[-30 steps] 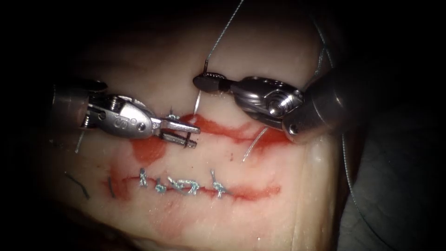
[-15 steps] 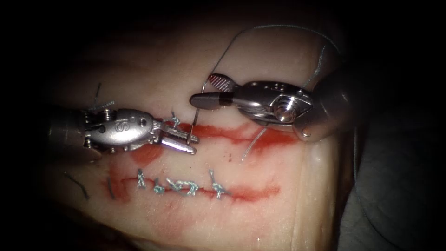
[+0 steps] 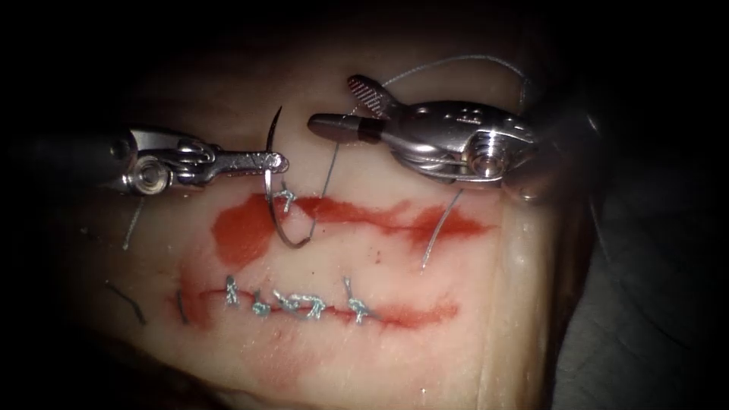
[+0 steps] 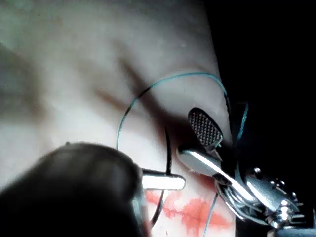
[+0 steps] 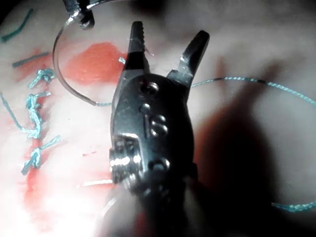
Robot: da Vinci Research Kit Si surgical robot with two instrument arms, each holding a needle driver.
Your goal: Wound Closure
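My left tool (image 3: 278, 161) has its jaws shut on the curved needle (image 3: 271, 212), about a third of the way back from its point. The needle hangs free above the left end of the upper cut (image 3: 364, 216), point upward, not in the tissue. Thread (image 3: 328, 175) runs from the needle's lower end up past my right tool (image 3: 332, 101), whose jaws stand open and hold nothing. The left wrist view has the left tool (image 4: 180, 182), the needle (image 4: 168, 148) and the open right tool (image 4: 190, 136). In the right wrist view the right tool (image 5: 169, 32) gapes beside the needle (image 5: 61, 81).
A lower cut (image 3: 304, 305) is closed by several knotted stitches. One knot (image 3: 285, 194) sits at the upper cut's left end. Red fluid (image 3: 241, 234) pools left of it. A slack thread loop (image 3: 456, 58) arches above the right tool. A loose thread end (image 3: 439, 228) lies at the right.
The right tool's jaws opened and let go. The left tool closed on the needle at the upper cut, then carried it up and to the left and turned it.
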